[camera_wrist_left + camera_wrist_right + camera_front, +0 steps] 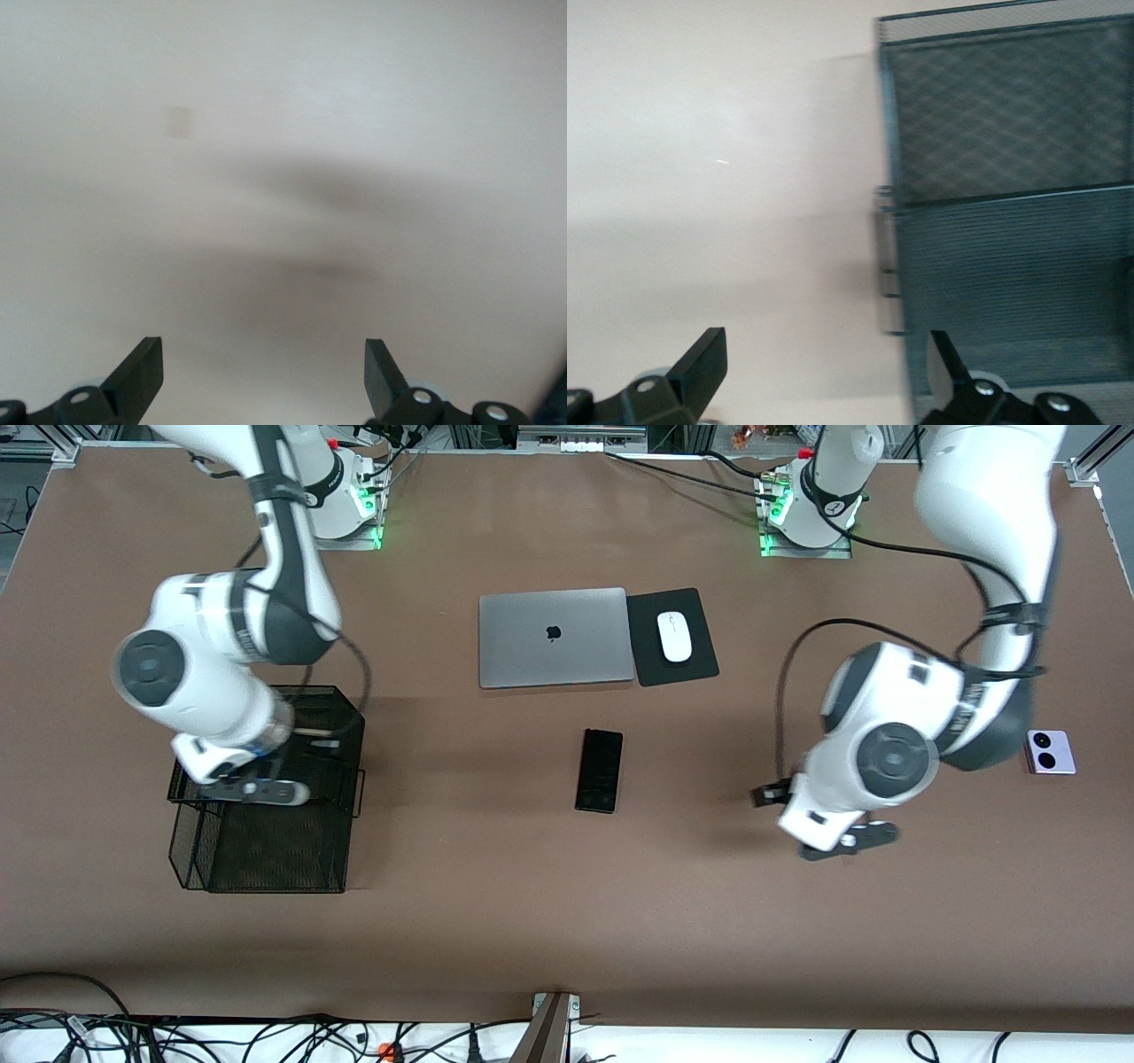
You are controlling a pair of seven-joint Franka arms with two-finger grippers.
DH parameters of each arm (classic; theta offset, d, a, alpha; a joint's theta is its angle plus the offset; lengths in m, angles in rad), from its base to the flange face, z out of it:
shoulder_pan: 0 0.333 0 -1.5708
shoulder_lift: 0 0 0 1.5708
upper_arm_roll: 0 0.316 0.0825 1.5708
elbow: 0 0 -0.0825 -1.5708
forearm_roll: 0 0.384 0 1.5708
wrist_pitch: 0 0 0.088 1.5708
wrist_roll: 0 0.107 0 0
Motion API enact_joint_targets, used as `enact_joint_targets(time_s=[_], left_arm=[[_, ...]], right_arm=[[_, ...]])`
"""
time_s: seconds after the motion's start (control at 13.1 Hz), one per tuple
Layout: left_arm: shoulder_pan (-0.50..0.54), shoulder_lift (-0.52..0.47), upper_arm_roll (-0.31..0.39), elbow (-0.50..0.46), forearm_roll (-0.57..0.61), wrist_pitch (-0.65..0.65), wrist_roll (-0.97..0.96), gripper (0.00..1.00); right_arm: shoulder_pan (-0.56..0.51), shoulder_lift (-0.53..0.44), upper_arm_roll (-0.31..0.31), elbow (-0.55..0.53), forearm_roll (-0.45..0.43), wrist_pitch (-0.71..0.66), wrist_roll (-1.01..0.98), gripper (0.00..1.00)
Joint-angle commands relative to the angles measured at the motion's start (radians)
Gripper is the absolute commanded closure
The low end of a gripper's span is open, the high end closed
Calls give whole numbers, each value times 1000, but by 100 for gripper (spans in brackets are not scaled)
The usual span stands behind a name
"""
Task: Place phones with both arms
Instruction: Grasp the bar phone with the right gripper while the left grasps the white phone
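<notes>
Left gripper point(264, 376) hangs over bare bench point(709, 886) at frame right, jaws spread; right gripper point(828, 372), jaws spread, over the mesh basket point(266, 841) lower left.

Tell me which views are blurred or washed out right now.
Front view: sharp, evenly lit, soft arm shadows on the table. Left wrist view: washed out and smeared, only bare tabletop with a dark shadow streak. Right wrist view: motion-blurred, the mesh tray smeared.
</notes>
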Motion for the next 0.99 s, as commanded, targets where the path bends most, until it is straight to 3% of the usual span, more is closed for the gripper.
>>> enact_joint_targets(time_s=[0.0, 0.23, 0.46, 0.61, 0.76, 0.91], left_arm=[[108, -47, -12, -48, 45, -48, 133, 0], [249, -99, -16, -152, 89, -7, 294, 0], [387, -249, -15, -452, 103, 275, 358, 0], [486, -300, -18, -612, 183, 462, 374, 0], [599, -277, -18, -674, 227, 634, 462, 0], [694, -217, -13, -674, 231, 734, 577, 0]], right_arm=[[55, 117, 49, 131, 16, 21, 197, 0], [93, 249, 115, 279, 16, 36, 392, 0], [173, 390, 129, 378, 14, 126, 552, 0], [220, 472, 129, 423, 13, 208, 674, 0], [248, 539, 131, 493, 14, 246, 779, 0], [254, 589, 149, 553, 13, 275, 852, 0]])
